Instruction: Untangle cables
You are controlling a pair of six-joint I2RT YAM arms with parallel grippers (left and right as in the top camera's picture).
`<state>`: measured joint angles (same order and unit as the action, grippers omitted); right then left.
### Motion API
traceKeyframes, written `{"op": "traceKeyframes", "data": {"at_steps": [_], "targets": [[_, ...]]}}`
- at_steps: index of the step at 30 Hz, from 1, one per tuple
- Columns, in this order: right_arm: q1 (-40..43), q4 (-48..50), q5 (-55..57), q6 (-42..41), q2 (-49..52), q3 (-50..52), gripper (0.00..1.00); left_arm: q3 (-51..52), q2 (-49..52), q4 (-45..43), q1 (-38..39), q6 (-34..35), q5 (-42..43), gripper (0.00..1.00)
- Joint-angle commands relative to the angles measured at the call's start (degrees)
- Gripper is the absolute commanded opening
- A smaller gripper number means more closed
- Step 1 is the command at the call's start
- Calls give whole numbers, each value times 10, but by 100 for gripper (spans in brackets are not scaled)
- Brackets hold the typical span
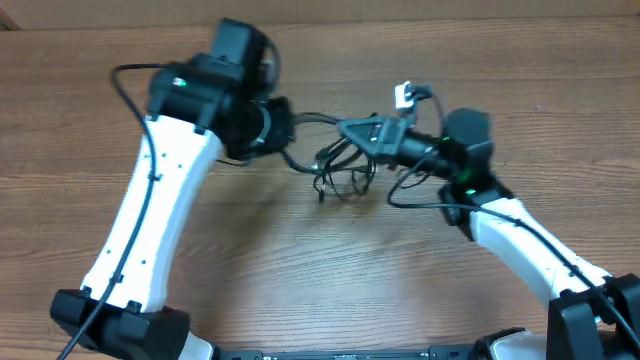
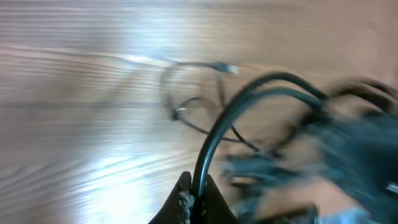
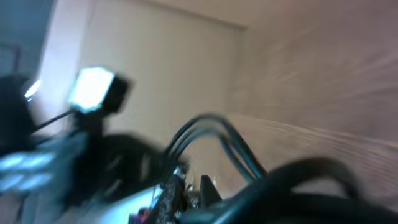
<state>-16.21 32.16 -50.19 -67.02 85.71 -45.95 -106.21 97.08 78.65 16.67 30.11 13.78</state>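
Observation:
The cables point(image 1: 340, 168) are thin black cords in a tangled bunch at mid-table, between my two grippers. My left gripper point(image 1: 288, 135) is shut on one black cable point(image 2: 214, 134), which arcs up from its jaws point(image 2: 193, 198) toward the right. Loose loops with a silvery plug tip point(image 2: 229, 68) hang in the air beyond. My right gripper point(image 1: 358, 130) is at the bunch's upper right and is closed on cable strands point(image 3: 208, 134) at its jaws point(image 3: 194, 186); this view is blurred. Its white wrist camera point(image 1: 403, 95) sticks up behind it, and the left arm's camera shows in the right wrist view point(image 3: 93, 88).
The wooden table point(image 1: 300, 270) carries both arms. The right gripper appears as a blurred dark shape point(image 2: 354, 143) at the right of the left wrist view. Thicker black wires fixed to the arms hang near the right wrist point(image 1: 415, 195).

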Motion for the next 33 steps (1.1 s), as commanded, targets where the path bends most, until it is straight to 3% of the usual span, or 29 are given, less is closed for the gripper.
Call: {"op": "traceKeyframes", "data": {"at_steps": [1, 6, 9, 16, 21, 22, 24, 27, 33], "targets": [[41, 50, -164, 0, -4, -2, 4, -2, 0, -2, -32, 17, -57, 4], [62, 158, -102, -53, -4, -3, 4, 18, 1, -26, 0, -76, 32, 4], [71, 205, -25, -87, -4, -3, 4, 49, 1, -37, 50, -114, 38, 4], [106, 176, 103, -129, -4, -3, 13, 137, 1, -69, 143, -169, 37, 5], [141, 54, 131, -114, -4, -2, 64, 142, -5, -73, 153, -218, 42, 4], [144, 24, 131, -102, -4, -2, 82, 142, -8, -76, 150, -223, 42, 4], [148, -34, 131, -77, -4, -2, 96, 142, -19, -85, 138, -224, 43, 4], [147, -109, 113, -54, -4, -2, 100, 142, -40, -114, 108, -224, 42, 4], [144, -176, 35, 84, -4, -2, 100, 142, -76, -181, 27, -181, 43, 4]]}}
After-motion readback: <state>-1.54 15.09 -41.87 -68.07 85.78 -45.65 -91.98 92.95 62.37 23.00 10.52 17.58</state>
